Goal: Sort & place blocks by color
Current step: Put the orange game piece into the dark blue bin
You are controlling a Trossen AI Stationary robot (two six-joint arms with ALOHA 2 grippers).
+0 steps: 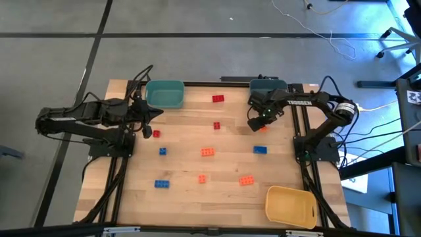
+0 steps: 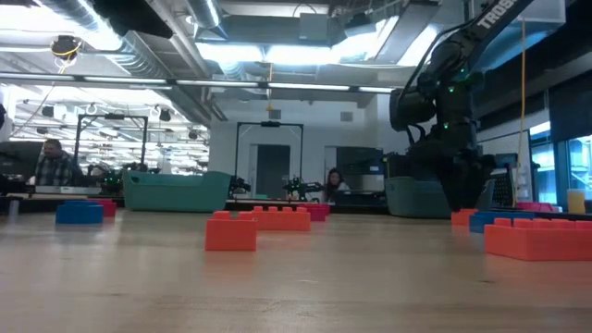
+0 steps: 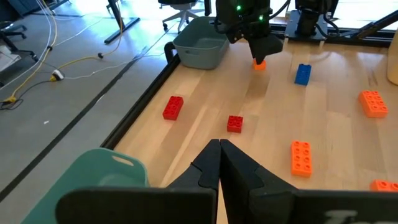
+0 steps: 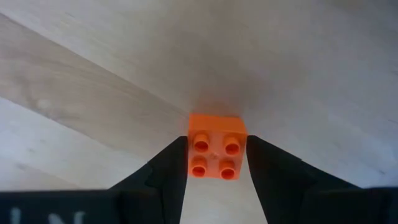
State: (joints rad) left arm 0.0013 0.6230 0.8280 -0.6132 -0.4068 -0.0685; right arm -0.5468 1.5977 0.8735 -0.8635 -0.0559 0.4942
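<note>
From above, the right end effector [image 1: 255, 122] hangs over the table [image 1: 184, 197] near the grey-blue bin [image 1: 267, 84], an orange block [image 1: 262, 128] peeking out beside it. Its wrist camera alone shows that square block [image 4: 216, 154] (four studs) grasped between both fingers. The left wrist view shows the left end effector [image 3: 219, 163] clenched, beside the teal bin [image 3: 106, 174].

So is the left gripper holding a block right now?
No, the left gripper is shut with nothing between its fingers, hovering over bare table.
</note>
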